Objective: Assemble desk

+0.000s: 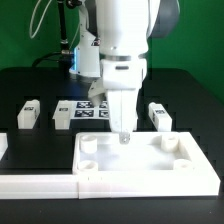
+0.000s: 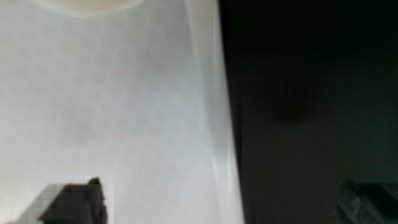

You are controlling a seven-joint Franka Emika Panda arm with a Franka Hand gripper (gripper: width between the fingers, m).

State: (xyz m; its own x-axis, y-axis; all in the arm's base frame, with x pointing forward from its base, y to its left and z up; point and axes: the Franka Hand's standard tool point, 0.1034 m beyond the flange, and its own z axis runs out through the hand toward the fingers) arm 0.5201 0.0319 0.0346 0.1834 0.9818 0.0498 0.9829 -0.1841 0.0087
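Note:
The white desk top (image 1: 140,178), a tray with a raised rim and round corner sockets, lies at the front of the black table. My gripper (image 1: 122,135) is lowered at the top's back rim, near its middle. In the wrist view the desk top (image 2: 107,110) fills one side and the black table the other. The gripper (image 2: 222,205) is open, with one fingertip (image 2: 71,205) over the white surface, the other over the table, and the top's edge between them. It holds nothing. Three short white legs (image 1: 28,113) (image 1: 62,114) (image 1: 157,116) lie behind the top.
The marker board (image 1: 88,110) lies flat behind the desk top, between the legs. A long low white border strip (image 1: 35,182) runs along the front at the exterior view's left, touching the top's side. Another white piece (image 1: 3,148) sits at the far left edge.

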